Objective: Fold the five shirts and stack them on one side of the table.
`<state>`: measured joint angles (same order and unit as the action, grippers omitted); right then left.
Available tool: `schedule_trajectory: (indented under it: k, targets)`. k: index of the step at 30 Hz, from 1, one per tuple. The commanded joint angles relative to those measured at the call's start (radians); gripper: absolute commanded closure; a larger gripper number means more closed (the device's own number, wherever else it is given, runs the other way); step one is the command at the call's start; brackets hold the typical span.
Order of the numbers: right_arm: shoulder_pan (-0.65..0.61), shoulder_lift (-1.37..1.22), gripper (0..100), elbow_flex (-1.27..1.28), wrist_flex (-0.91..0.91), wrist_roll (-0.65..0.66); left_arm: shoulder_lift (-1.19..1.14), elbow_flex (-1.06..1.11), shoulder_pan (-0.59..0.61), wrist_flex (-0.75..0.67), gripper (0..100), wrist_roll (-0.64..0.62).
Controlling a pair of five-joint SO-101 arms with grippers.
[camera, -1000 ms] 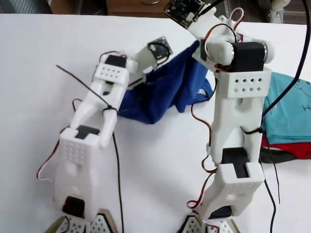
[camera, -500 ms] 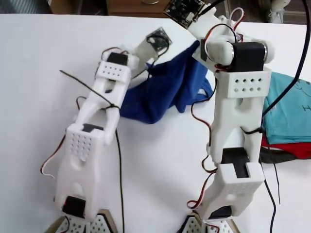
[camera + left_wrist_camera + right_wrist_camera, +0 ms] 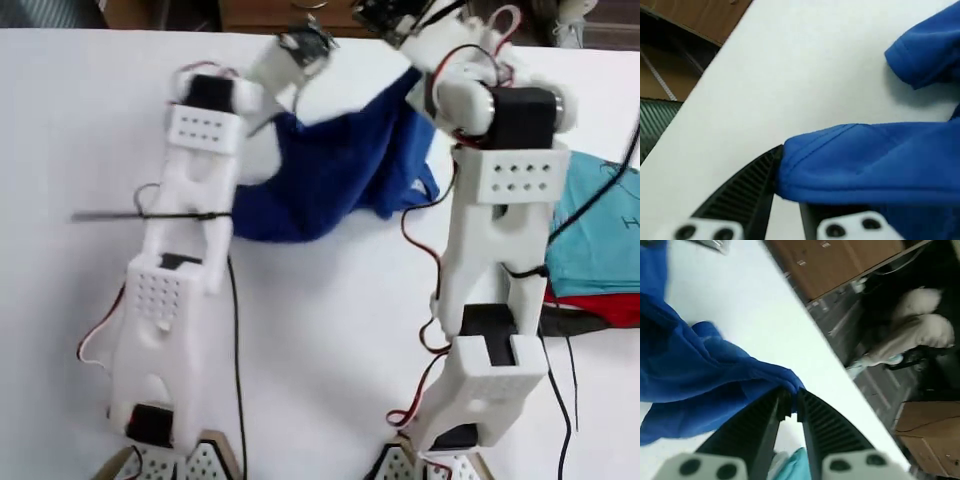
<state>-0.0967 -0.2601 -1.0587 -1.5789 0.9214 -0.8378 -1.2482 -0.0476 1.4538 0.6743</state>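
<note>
A blue shirt [image 3: 340, 175] hangs stretched between both arms near the table's far edge. My left gripper [image 3: 786, 187] is shut on one hemmed edge of the blue shirt [image 3: 865, 160]; from above it sits at the far left of the cloth [image 3: 285, 85]. My right gripper [image 3: 789, 407] is shut on another corner of the blue shirt [image 3: 700, 370], at the far right of the cloth [image 3: 412, 72]. A teal shirt [image 3: 600, 235] lies folded on a red shirt [image 3: 600, 305] at the right side of the table.
The white table [image 3: 330, 340] has free room in the middle and at the left. Its far edge [image 3: 120, 30] runs just behind both grippers. Arm cables [image 3: 240, 340] trail across the surface. Brown cabinets [image 3: 840, 265] stand beyond the table.
The left arm has moved toward the far edge, pulling its edge of the blue shirt along. The cloth is now spread wider between the two grippers. The right arm shifted slightly.
</note>
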Motion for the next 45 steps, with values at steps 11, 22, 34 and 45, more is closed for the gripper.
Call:
schedule_trajectory:
  k: [11, 22, 34, 45]
  targets:
    - [-0.116, 0.067, 97.9, -0.262, 0.088, -0.003, 0.163, -0.394, 0.203, 0.325, 98, -0.009]
    - [-0.145, 0.073, 97.9, -0.361, 0.306, -0.002, 0.411, -0.387, 0.331, 0.327, 98, -0.009]
    - [-0.265, 0.073, 97.9, -0.555, 0.303, 0.141, 0.532, -0.386, 0.445, 0.331, 98, -0.009]
    - [-0.297, 0.153, 97.9, -0.601, 0.254, 0.143, 0.539, -0.162, 0.476, 0.333, 98, -0.061]
